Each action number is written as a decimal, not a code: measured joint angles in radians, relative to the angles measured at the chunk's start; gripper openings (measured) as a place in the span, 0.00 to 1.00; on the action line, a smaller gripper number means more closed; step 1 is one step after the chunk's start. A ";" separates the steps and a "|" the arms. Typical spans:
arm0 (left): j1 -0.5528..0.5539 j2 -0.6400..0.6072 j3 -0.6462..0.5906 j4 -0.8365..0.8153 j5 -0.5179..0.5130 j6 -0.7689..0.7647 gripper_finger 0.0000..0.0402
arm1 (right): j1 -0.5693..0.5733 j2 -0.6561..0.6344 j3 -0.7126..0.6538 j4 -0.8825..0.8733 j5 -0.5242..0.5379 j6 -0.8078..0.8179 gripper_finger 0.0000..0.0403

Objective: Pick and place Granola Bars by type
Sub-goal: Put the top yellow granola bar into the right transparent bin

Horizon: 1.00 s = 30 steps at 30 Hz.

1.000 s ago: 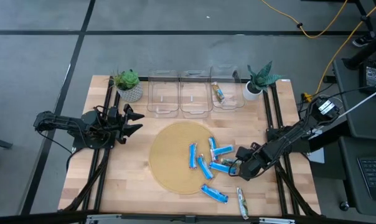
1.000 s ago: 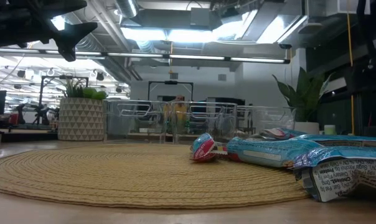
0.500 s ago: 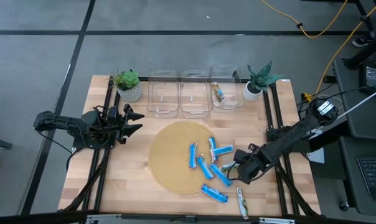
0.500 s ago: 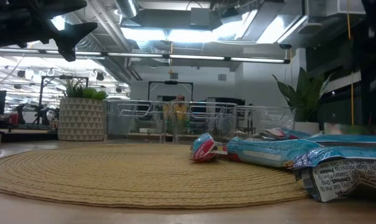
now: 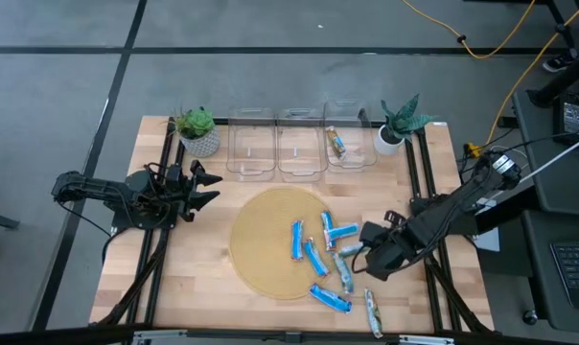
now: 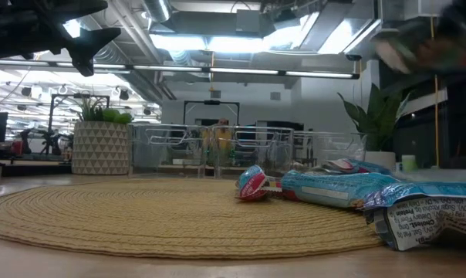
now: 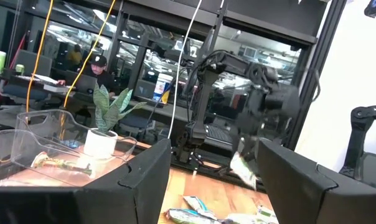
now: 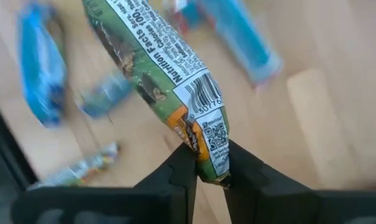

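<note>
Several blue Granola Bars (image 5: 313, 257) lie on the round woven mat (image 5: 261, 249) and the wood beside it. One green-brown bar (image 5: 372, 313) lies near the table's near edge, and another (image 5: 337, 142) lies in the right bin. My right gripper (image 5: 361, 254) hovers over the mat's right edge, shut on a third green-brown bar (image 8: 157, 68), which shows as a blur (image 6: 418, 45) high in the low view. My left gripper (image 5: 211, 187) waits open above the table's left side. My right gripper pinches the green-brown bar by its end seam (image 8: 208, 152) between the two fingers (image 8: 180, 171), only at their free ends. The fingers point down. The bar is lifted clear of the table and reaches away from the fingers over the blue bars.
Three clear bins (image 5: 301, 144) stand in a row at the far edge, flanked by two potted plants (image 5: 197, 129) (image 5: 397, 125). Black rails (image 5: 160, 240) run along the left and right sides. A person sits at a desk beyond the table in the left wrist view.
My right gripper dipped among the bars at the mat's right edge and has risen with a green-brown bar, which is now clear of the table. A blue bar beside it was pushed toward the near edge and turned. The left arm kept still.
</note>
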 joint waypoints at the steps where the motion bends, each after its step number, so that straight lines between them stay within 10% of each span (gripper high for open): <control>1: 0.000 0.000 0.000 0.000 0.000 0.000 0.56 | -0.012 0.000 0.027 -0.012 0.017 -0.003 0.17; 30: 0.000 0.000 0.000 0.000 0.000 0.000 0.56 | -0.796 0.008 0.378 -0.184 0.033 -0.385 0.14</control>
